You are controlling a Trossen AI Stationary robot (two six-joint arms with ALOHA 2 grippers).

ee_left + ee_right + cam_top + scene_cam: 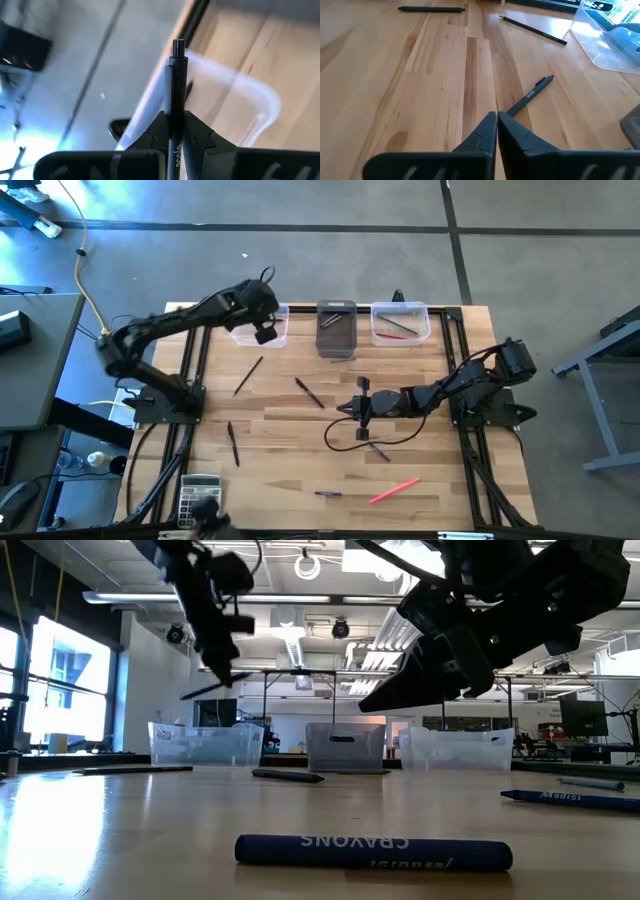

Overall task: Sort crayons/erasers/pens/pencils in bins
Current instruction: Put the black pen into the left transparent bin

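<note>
The left claw (265, 332) is hovering above the left clear bin (262, 326) at the far edge of the desk (300, 460), clenched on a dark pen (175, 100). In the left wrist view the pen is standing up between the fingers (200, 137), with the bin's clear rim behind it. In the low view the pen (208, 690) is hanging tilted above that bin (205, 744).

The right claw (350, 409) is reaching toward mid-desk, with its fingers (485, 132) pressed together and grasping nothing. A dark pen (532, 94) is lying on the desk just past the fingertips.

The smoky bin (336, 330) is sitting between the two clear bins; the right clear bin (400, 322) is holding a few sticks, one of them red.

Loose items are lying on the desk:
- a pencil (248, 376) near the left bin;
- a dark stick (233, 444) near the left arm's base;
- a dark pen (309, 392) at mid-desk;
- a pink stick (394, 491) and a short purple stick (328, 494) near the front edge.

A calculator (199, 495) is resting at the front left corner. In the low view a blue crayon (373, 852) is lying nearest the camera.
</note>
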